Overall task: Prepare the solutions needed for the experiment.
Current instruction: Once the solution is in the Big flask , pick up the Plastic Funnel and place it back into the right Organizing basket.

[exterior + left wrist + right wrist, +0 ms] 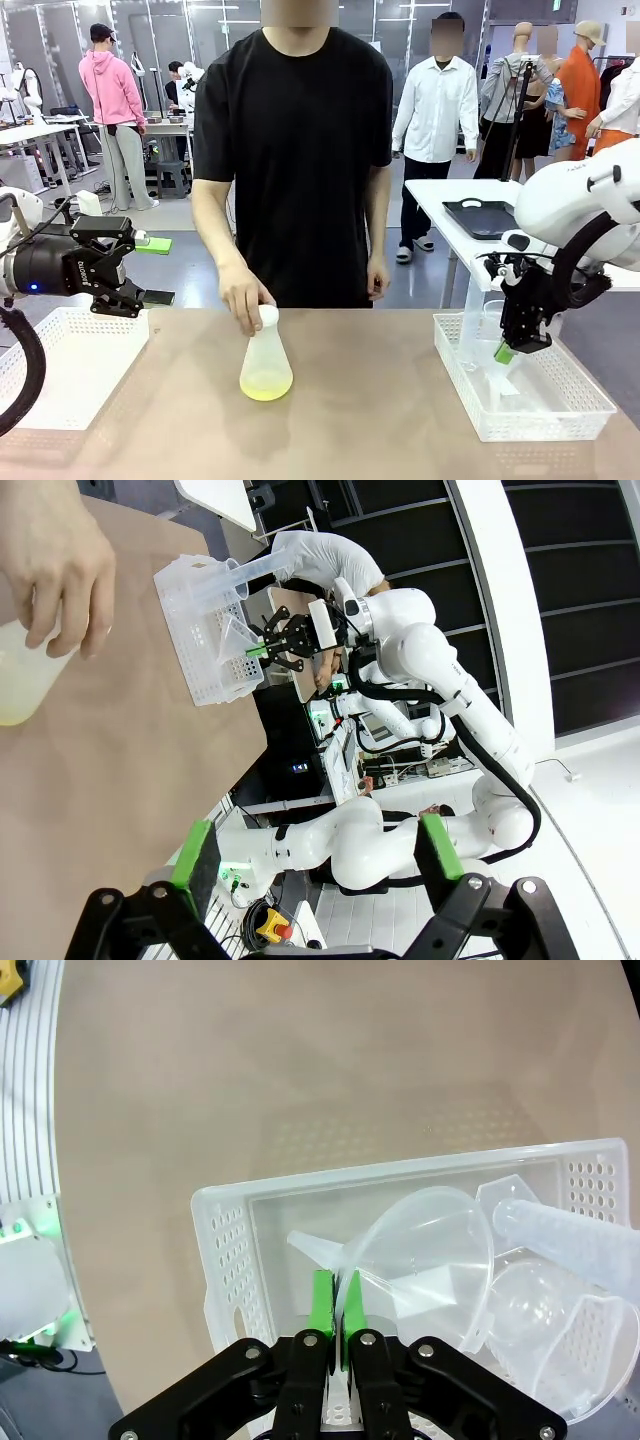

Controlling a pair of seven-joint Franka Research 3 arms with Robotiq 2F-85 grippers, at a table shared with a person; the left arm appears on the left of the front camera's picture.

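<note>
Far left first: the left gripper [150, 270] hangs sideways above a white perforated basket [70, 370]. Its jaws are spread wide with nothing between them. In its own wrist view the green pads [195, 855] stand far apart, and nothing is caught between them there either.

In the middle of the tan table [380, 410] a translucent Erlenmeyer flask [266, 355] stands upright. The yellow-green liquid [266, 386] is just a thin layer at the bottom of it. The person's hand [243, 295] is on top of the flask with the fingers wrapped around the neck. The person stands at the far side in a black T-shirt, the other arm hanging down near the table's edge. The left wrist view catches that same hand [55, 570] over the flask [20, 680] in its corner.

On the right is the right-hand basket [545, 425], also white and perforated, with clear labware inside. The right gripper [507, 352] points down into it. In its wrist view the pads [320, 1300] are almost together with the rim of a clear funnel [430, 1260] pinched between them, so it looks clamped on the funnel. The funnel lies tilted with its spout toward the basket's wall. Just beside it a measuring cylinder [570, 1240] stands upright in the corner, and a clear beaker [550, 1330] sits next to that.
</note>
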